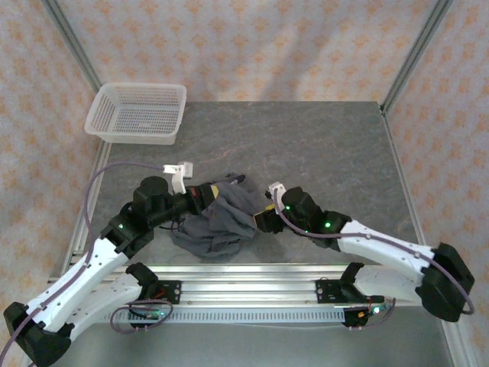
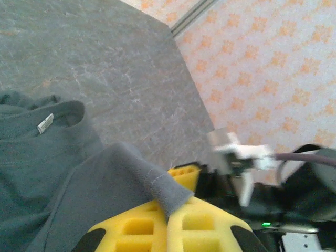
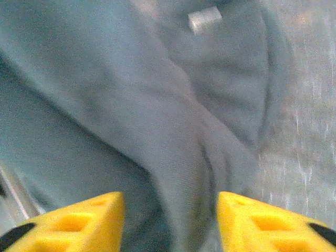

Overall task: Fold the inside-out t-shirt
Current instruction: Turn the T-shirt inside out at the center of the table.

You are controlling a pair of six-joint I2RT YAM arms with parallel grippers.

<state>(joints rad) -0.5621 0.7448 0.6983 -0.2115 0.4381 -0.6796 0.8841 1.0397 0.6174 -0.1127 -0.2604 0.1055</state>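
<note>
**Left hand pinches the t-shirt, right hand open over it**

A white mesh basket [image 1: 137,113] sits at the far left corner of the grey bench [image 1: 321,145], well apart from the rest. It carries no writing that can be made out.

The left hand [image 1: 214,191] reaches in from the left at the upper edge of the t-shirt [image 1: 221,222]. In the left wrist view this hand [image 2: 168,212] is fully closed, and a folded strip of the grey fabric [image 2: 47,178] comes up pinched between its yellow fingers [image 2: 131,228].

The t-shirt lies bunched in a heap near the front middle of the bench, between the two hands. Its seams show on the outside. A small white tag [image 2: 45,123] is sewn at the collar, and its print is too small to read.

The right hand [image 1: 258,218] meets the heap from the right. In the right wrist view the right hand [image 3: 170,223] stands about half open, with a ridge of cloth [image 3: 173,157] in the gap. Its fingers [image 3: 79,220] grip nothing. The tag [image 3: 205,20] shows here too, blurred and unreadable.
</note>
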